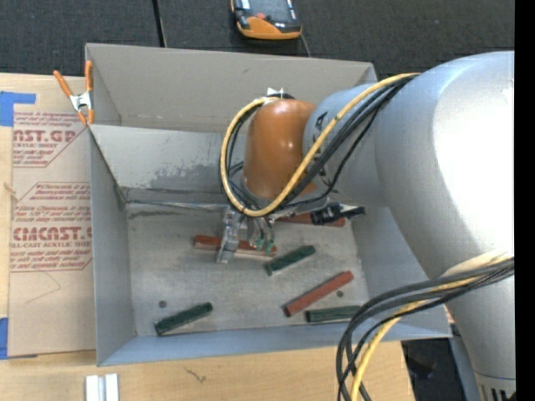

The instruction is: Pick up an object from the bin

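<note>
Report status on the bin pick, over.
Gripper low, at the red-brown stick; grip unconfirmed. Dark green stick close beside. Red stick farther off, not in the way.

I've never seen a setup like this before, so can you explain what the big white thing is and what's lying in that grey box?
The big white shape is a robot arm reaching in from the right. The orange dome is a cover on its wrist. The one camera looks down from above, slightly to one side. At the arm's tip is a gripper, low over a reddish-brown stick near the middle of the grey metal bin. Also on the bin's floor are a red stick and three green sticks: front left, front right and middle. I cannot tell whether anything is held.
</note>
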`<act>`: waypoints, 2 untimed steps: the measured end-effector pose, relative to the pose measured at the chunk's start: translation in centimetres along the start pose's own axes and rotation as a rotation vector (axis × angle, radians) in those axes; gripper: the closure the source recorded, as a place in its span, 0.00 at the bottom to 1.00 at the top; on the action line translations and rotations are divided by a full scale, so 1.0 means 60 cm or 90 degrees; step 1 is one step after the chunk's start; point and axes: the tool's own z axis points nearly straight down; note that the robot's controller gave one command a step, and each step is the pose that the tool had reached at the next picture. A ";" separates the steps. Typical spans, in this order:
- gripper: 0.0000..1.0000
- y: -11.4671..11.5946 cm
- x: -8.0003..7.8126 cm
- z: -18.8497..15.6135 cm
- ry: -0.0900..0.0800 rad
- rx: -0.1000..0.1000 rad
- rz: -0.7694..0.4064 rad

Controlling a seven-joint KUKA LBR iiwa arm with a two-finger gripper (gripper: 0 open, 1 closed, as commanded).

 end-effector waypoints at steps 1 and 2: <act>1.00 0.000 0.000 0.000 0.000 0.000 0.000; 1.00 0.000 0.001 -0.003 0.001 0.000 0.000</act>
